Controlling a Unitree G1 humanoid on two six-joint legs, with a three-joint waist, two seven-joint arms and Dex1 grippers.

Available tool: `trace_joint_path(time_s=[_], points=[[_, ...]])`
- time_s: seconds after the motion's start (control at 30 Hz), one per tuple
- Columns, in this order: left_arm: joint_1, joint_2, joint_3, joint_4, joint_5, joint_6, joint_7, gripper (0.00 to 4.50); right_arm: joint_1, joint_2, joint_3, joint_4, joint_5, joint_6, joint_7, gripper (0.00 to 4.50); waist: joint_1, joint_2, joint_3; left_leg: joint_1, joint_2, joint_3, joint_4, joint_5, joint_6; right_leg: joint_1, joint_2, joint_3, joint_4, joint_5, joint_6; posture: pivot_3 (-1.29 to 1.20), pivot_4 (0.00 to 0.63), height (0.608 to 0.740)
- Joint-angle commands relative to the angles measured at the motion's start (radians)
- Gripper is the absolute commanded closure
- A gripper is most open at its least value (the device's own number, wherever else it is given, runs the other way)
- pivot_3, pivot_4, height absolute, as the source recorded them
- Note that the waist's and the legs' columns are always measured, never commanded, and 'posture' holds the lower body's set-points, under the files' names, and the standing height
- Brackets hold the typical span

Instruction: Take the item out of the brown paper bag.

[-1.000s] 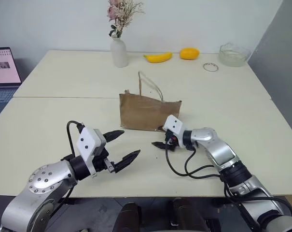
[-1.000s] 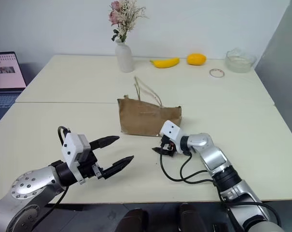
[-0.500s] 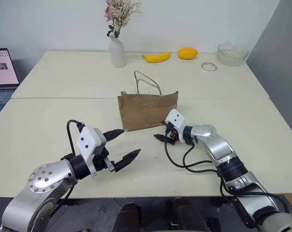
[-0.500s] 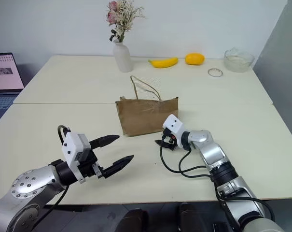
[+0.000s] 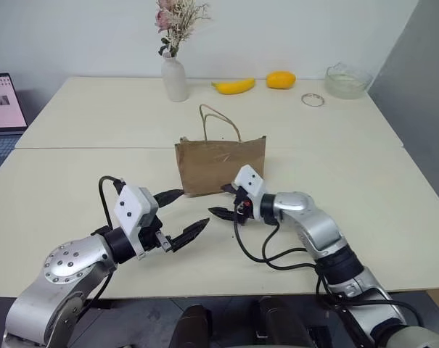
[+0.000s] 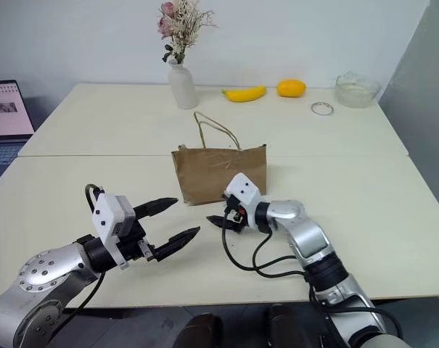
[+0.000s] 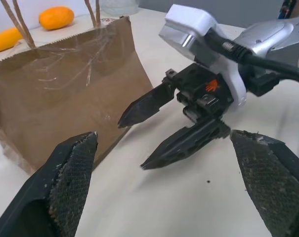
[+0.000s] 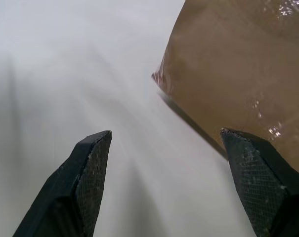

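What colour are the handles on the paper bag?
Tan, a shade lighter than the brown paper bag itself; the string handles show best in the left eye view.

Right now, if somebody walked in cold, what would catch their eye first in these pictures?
The brown paper bag stands upright mid-table, its string handles up, and nothing of its contents shows. Both open end effectors point in just before it: the left end effector toward its left corner, the right end effector near its front face. At the far edge stand a white vase of dried flowers, a banana and an orange fruit.

Bright, even, diffuse light; soft shadows beneath brown paper bag (image 5: pixel 220 166). Right wrist view motion-blurred beside bag.
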Motion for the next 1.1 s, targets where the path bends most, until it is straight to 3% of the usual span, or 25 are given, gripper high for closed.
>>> trace_joint_path(time_s=[0.03,0.37,0.83,0.97,1.1], points=[[0.002,0.001,0.019,-0.013,0.008,-0.027,0.000,0.00,-0.031,0.026,0.002,0.029,-0.018,-0.027,-0.029,0.81,0.000,0.000,0.000,0.000,0.000,0.000,0.000,0.000,0.000,0.000,0.000,0.000,0.000,0.000,0.000,0.00,0.150,0.740],[0.010,0.002,0.027,-0.019,0.011,-0.032,0.005,0.00,-0.116,0.121,-0.005,0.250,-0.086,-0.147,-0.130,0.81,-0.001,0.000,0.000,0.000,0.001,0.000,0.000,0.000,0.000,0.000,0.000,0.000,0.001,0.000,0.000,0.00,0.150,0.740],[0.014,0.004,0.029,-0.030,0.009,-0.026,0.010,0.00,-0.203,0.135,-0.032,0.437,-0.124,-0.288,-0.159,0.81,-0.001,0.000,0.000,0.000,0.000,0.000,0.000,0.000,0.000,0.000,0.000,0.000,0.001,0.000,0.000,0.00,0.150,0.740],[0.014,0.003,0.026,-0.031,0.008,-0.027,0.010,0.00,-0.205,0.132,-0.035,0.429,-0.127,-0.299,-0.141,0.81,0.000,0.000,0.000,0.000,0.000,0.000,0.000,0.000,0.000,0.000,0.000,0.000,0.000,0.000,0.000,0.00,0.150,0.740],[0.008,0.003,0.028,-0.031,0.003,-0.023,0.012,0.00,-0.156,0.091,-0.016,0.299,-0.112,-0.272,-0.067,0.81,0.001,0.000,0.000,0.000,0.000,0.000,0.000,0.000,0.000,0.000,0.000,0.000,0.000,0.000,0.000,0.00,0.150,0.740]])
